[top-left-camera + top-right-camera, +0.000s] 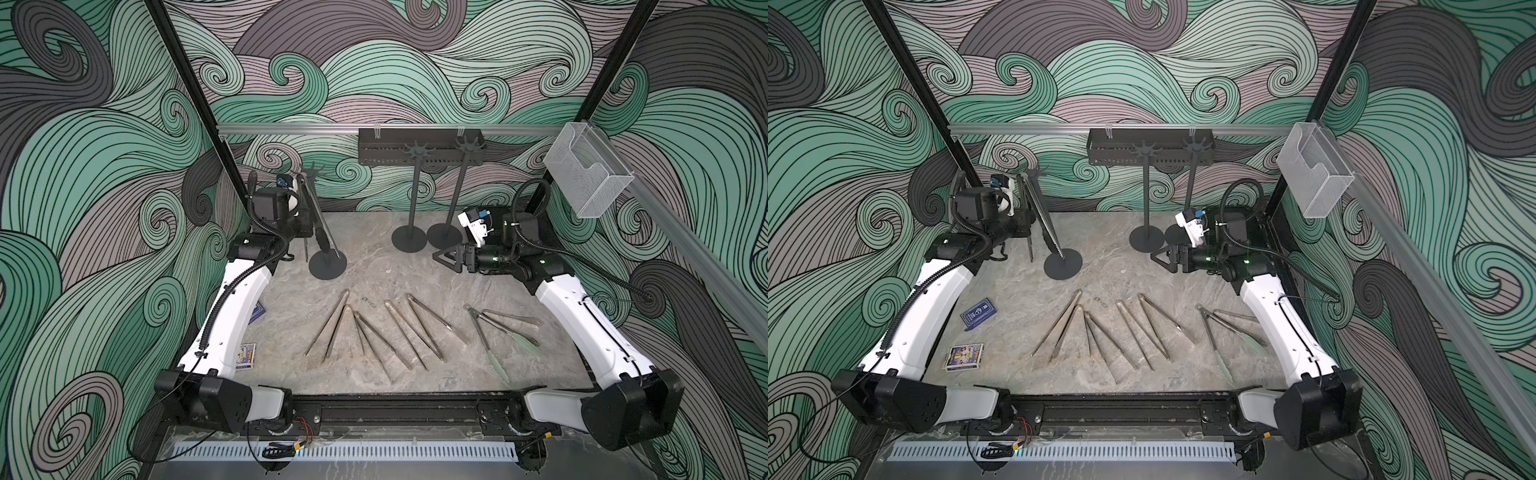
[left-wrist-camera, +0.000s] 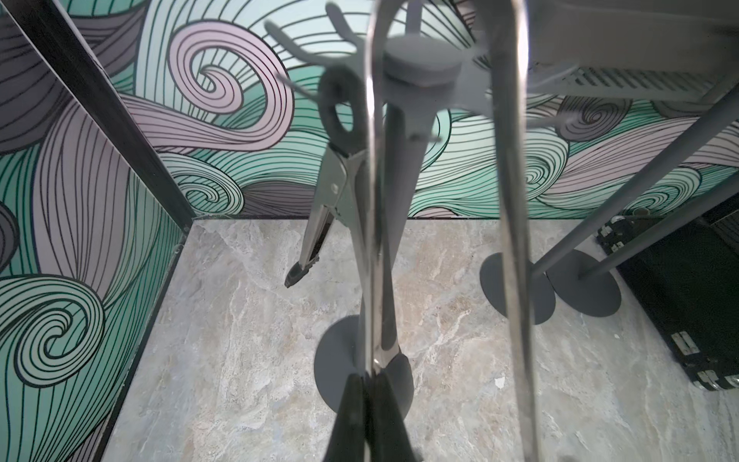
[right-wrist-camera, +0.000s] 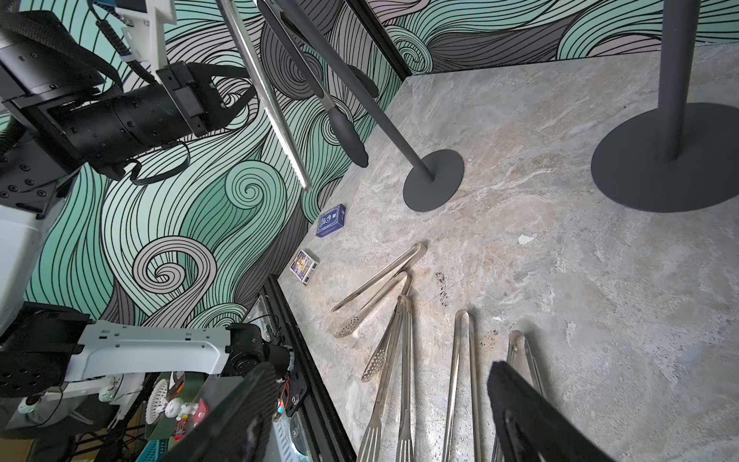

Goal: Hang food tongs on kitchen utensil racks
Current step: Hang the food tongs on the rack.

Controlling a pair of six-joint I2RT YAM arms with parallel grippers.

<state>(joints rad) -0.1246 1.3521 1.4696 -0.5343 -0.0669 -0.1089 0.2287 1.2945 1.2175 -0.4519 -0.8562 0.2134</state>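
Steel tongs [image 2: 510, 200] pinched by one arm in left jaws, bend up at left rack [image 2: 420, 68] hooks — not yet released. Right jaws spread, empty, near other two racks [image 1: 415, 195]. Hung already: black-tipped tongs [image 2: 334, 188]. Left on worktop [image 1: 374, 266]: several pairs, green-tipped pair [image 1: 498, 368] among them. Card boxes [image 1: 965, 357] — print unreadable.

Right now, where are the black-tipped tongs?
In the left wrist view the black-tipped tongs hang by their ring from a hook of the rack on the robot's left, just beside the steel tongs held in the left end effector.
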